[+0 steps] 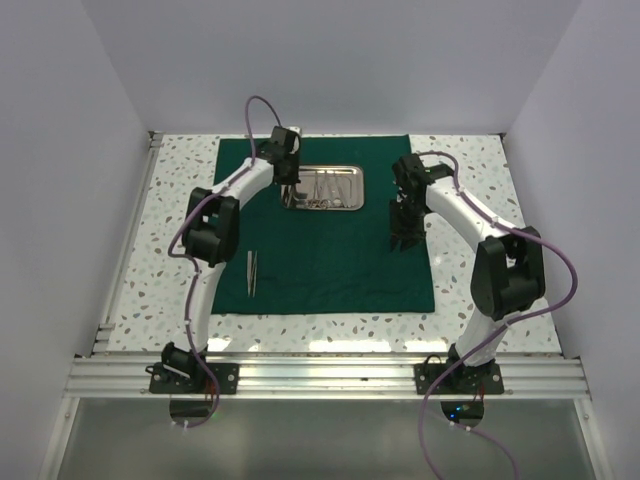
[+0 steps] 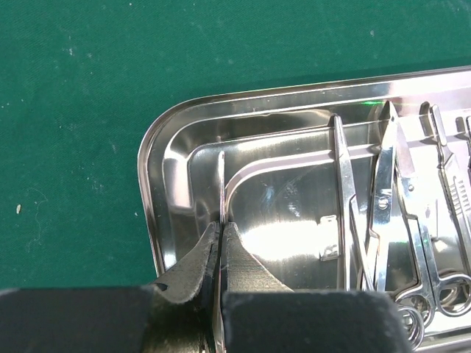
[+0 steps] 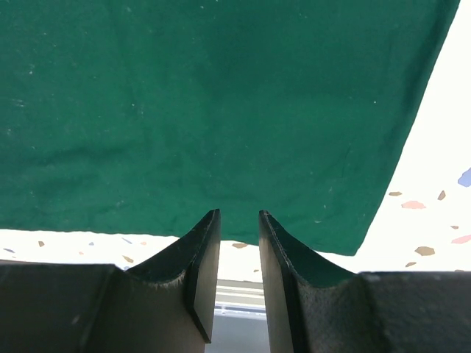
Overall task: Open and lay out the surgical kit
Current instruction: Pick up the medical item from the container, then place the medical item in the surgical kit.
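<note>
The dark green cloth [image 1: 330, 260] lies spread flat on the table. The shiny steel tray [image 1: 358, 172] sits on its far half and holds several slim silver instruments [image 1: 322, 192]. Two slim instruments lie on the cloth at the near left. My left gripper [image 1: 288, 192] is at the tray's left end. In the left wrist view it [image 2: 221, 224] is shut on a thin silver instrument [image 2: 221, 184] seen edge-on inside the tray [image 2: 169, 125]. Scissors [image 2: 383, 191] and forceps [image 2: 449, 184] lie to its right. My right gripper [image 1: 404, 238] hovers over the cloth's right side, open and empty [image 3: 239, 215].
The speckled white table [image 1: 470, 180] surrounds the cloth. The right wrist view shows the cloth [image 3: 221, 95], its near right corner and bare table [image 3: 434, 169] beyond. White walls close in the back and sides. An aluminium rail [image 1: 330, 378] runs along the near edge.
</note>
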{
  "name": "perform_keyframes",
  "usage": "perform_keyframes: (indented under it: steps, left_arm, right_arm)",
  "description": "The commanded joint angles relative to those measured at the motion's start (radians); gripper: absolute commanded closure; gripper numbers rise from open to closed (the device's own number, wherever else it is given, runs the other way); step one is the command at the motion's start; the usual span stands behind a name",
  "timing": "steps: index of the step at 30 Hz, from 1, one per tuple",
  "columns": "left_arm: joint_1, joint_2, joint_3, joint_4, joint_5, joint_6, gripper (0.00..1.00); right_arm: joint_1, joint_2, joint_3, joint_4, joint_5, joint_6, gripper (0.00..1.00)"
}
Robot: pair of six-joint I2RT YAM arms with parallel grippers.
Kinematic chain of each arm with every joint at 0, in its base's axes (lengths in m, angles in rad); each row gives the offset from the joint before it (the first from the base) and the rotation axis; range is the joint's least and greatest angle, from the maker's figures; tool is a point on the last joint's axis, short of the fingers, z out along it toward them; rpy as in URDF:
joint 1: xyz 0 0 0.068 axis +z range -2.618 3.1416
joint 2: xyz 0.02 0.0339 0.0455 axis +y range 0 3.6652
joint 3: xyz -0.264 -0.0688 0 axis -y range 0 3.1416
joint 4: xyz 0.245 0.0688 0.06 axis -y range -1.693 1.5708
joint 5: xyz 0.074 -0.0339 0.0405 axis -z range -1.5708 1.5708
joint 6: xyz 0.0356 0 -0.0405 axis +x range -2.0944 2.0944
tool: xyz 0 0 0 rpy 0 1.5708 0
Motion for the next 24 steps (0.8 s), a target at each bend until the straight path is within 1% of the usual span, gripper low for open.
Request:
perform_keyframes:
  steps: [1, 5, 8, 11, 12, 14, 15, 17, 18, 21, 24]
  left_arm:
    - [0.005, -0.007, -0.025, -0.162, 0.027, -0.006, 1.00]
    - [0.002, -0.068, 0.041, -0.203, 0.004, -0.009, 1.00]
    - [0.000, -0.146, 0.044, -0.222, -0.022, -0.006, 1.00]
    - [-0.001, -0.263, -0.052, -0.208, -0.056, 0.008, 1.00]
    - [-0.001, -0.337, -0.143, -0.194, -0.060, 0.009, 1.00]
    - [-0.003, -0.416, -0.242, -0.156, -0.063, 0.017, 1.00]
    - [-0.003, -0.497, -0.340, -0.139, -0.062, 0.021, 1.00]
    - [-0.003, -0.566, -0.422, -0.108, -0.054, 0.021, 1.00]
    - [-0.003, -0.623, -0.486, -0.104, -0.054, 0.018, 1.00]
    - [-0.004, -0.704, -0.601, -0.093, -0.066, 0.006, 1.00]
    - [-0.004, -0.752, -0.709, -0.084, -0.074, -0.009, 1.00]
  right_arm:
    - [0.002, -0.004, 0.028, -0.016, -0.023, -0.021, 0.68]
    - [0.002, -0.012, 0.015, -0.004, -0.027, -0.023, 0.69]
    - [0.000, -0.021, 0.012, 0.003, -0.032, -0.021, 0.69]
    - [0.002, -0.031, 0.005, 0.010, -0.035, -0.018, 0.69]
    - [0.000, -0.035, 0.002, 0.013, -0.039, -0.017, 0.69]
    - [0.002, -0.048, -0.015, 0.023, -0.043, -0.015, 0.69]
    - [0.002, -0.053, -0.023, 0.028, -0.047, -0.015, 0.69]
    - [0.003, -0.065, -0.050, 0.042, -0.053, -0.014, 0.69]
    - [0.002, -0.070, -0.060, 0.046, -0.056, -0.012, 0.69]
    - [0.002, -0.087, -0.089, 0.063, -0.061, -0.011, 0.69]
    - [0.002, -0.101, -0.104, 0.071, -0.067, -0.011, 0.69]
